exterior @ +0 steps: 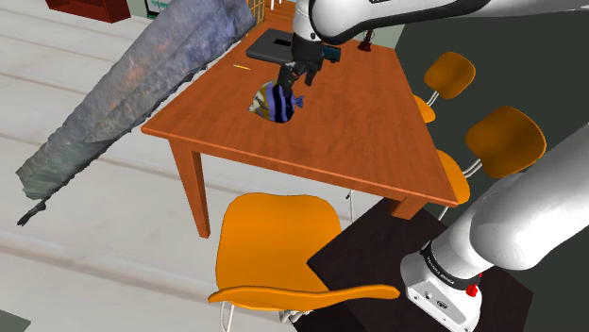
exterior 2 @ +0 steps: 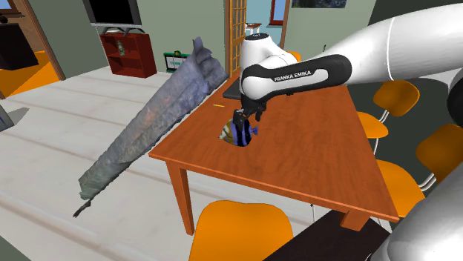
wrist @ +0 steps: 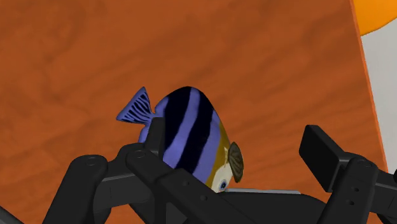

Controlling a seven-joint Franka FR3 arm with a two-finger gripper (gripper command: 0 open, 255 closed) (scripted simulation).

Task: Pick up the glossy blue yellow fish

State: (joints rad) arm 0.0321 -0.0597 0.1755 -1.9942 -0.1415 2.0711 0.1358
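One striped fish [exterior: 275, 102], one wooden table [exterior: 378, 141], three orange chairs [exterior: 278, 245] [exterior: 451, 71] [exterior: 507, 140], one long grey slab [exterior: 142, 85], one dark flat object [exterior: 274, 44], one red cabinet [exterior 2: 130, 53], one black gripper [exterior: 294, 77]

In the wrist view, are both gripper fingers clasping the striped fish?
No: one finger is right beside the fish, but the other finger stands apart from it, with bare table between them.

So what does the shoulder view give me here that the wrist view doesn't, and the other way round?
Shoulder view: orange chairs round the table, a dark flat object at its far end, a long grey rock-like slab on that view's left. Wrist view: a clear gap between the fish and one finger, the other finger close against it. Both: the blue, black and yellow striped fish, the brown table, the open gripper.
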